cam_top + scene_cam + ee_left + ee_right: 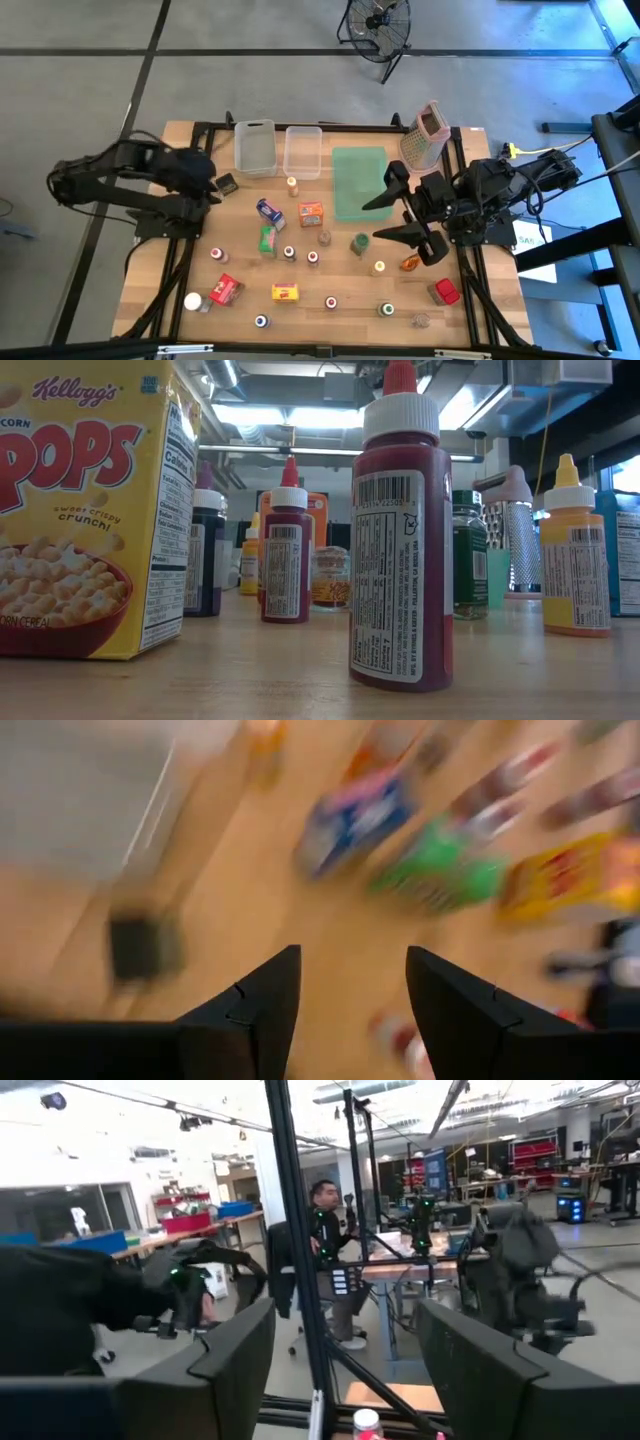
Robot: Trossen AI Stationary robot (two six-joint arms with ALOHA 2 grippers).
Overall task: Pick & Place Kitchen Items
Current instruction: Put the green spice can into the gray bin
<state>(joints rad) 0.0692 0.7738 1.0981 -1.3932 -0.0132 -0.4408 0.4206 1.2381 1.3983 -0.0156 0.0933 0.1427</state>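
- Two grippers seen, both empty. Left gripper [212, 186] is at the table's left edge, beside a small dark item [227, 184]; fingers [262, 1010] are spread w/ bare wood showing in the gap, nothing pinched.
- Right gripper [402, 215] is on the right side, over the flat green tray's [350, 165] right edge; its two long fingers are splayed wide, nothing between them. In right wrist view the fingers [232, 1360] are seen apart, pointed out at the room; a seated person [325, 1230] is visible beyond.
- Kitchen items are scattered over the wooden table [150, 250], all on the surface, none held.
- Mid-table: blue carton [269, 212], orange carton [311, 213], green carton [268, 240], yellow carton [285, 292], red carton [226, 290] toward front-left.
- Small capped jars are spread between and in front of the cartons, e.g. green-capped jar [386, 310] and a white-capped one [193, 301].
- Red item [445, 292] lies front-right, near the right gripper but apart from it.
- Two clear bins [255, 146] are set side by side at the back, left of the tray; contents can't be told.
- Box grater [426, 138] stands at back-right, by the tray's corner.
- Low view: cereal box [90, 510] at left, dark red squeeze bottle [402, 540] closest, yellow bottle [575, 555] at right; all upright.
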